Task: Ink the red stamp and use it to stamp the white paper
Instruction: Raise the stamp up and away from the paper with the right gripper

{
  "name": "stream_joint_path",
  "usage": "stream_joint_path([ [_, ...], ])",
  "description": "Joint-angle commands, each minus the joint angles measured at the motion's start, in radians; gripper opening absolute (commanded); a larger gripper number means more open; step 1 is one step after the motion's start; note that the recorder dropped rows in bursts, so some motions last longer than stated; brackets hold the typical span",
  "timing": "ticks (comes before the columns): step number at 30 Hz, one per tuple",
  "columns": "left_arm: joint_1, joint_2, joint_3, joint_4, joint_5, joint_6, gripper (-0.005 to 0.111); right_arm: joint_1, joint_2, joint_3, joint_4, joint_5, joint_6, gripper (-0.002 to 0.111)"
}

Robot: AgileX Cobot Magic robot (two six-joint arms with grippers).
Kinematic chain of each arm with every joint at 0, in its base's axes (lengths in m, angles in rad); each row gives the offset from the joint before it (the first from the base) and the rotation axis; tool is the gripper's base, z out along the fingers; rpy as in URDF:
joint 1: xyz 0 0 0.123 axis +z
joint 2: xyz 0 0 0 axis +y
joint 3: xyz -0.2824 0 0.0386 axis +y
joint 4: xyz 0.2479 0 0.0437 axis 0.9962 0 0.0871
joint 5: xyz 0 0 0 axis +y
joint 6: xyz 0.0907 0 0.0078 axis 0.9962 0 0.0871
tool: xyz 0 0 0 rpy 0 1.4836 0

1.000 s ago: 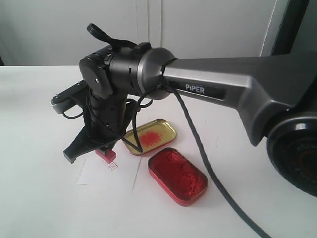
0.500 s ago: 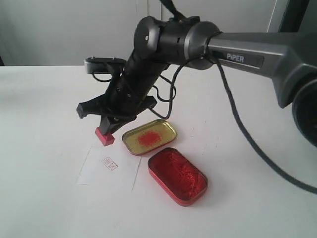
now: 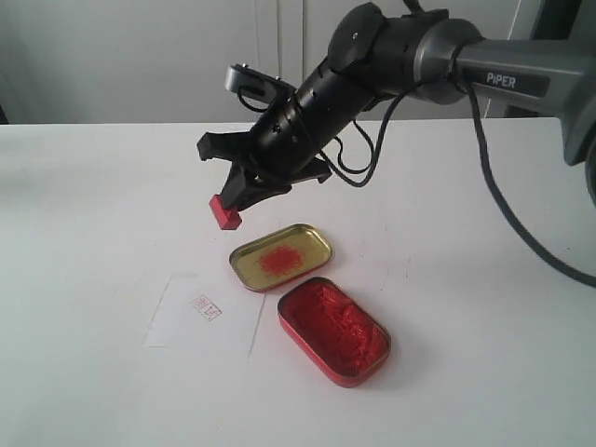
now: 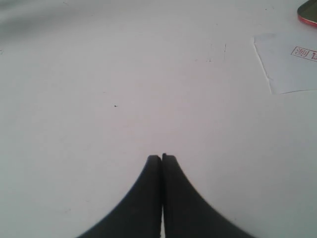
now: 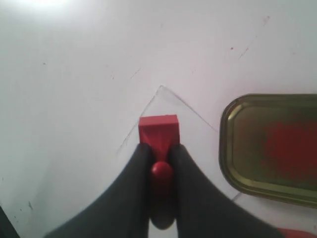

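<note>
The right hand (image 3: pixel 233 197) is clamped on the red stamp (image 3: pixel 223 212) by its knob, holding it tilted in the air above the worktop (image 3: pixel 84 205); the stamp hangs at eleven o'clock of the gold lid (image 3: pixel 281 257); the white paper (image 3: pixel 186 328), bearing a small red print (image 3: pixel 206 306), lies at seven o'clock of that lid; the red ink tin (image 3: pixel 333 331) sits just beside it at five o'clock; the left hand (image 4: pixel 162 157) has its jaws pressed together, empty.
</note>
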Motion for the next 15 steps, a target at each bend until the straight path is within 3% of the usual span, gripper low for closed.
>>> stream_joint_path([
  [1,-0.005,-0.004,0.01,-0.002,0.001,-0.002,0.0,-0.024,-0.01,0.003,0.038,-0.029,-0.033,0.0],
  [9,-0.005,-0.004,0.01,-0.002,0.001,-0.002,0.0,-0.037,0.042,0.003,0.244,-0.117,-0.116,0.0],
  [15,-0.005,-0.004,0.01,-0.002,0.001,-0.002,0.0,-0.043,0.078,0.003,0.295,-0.158,-0.139,0.0],
])
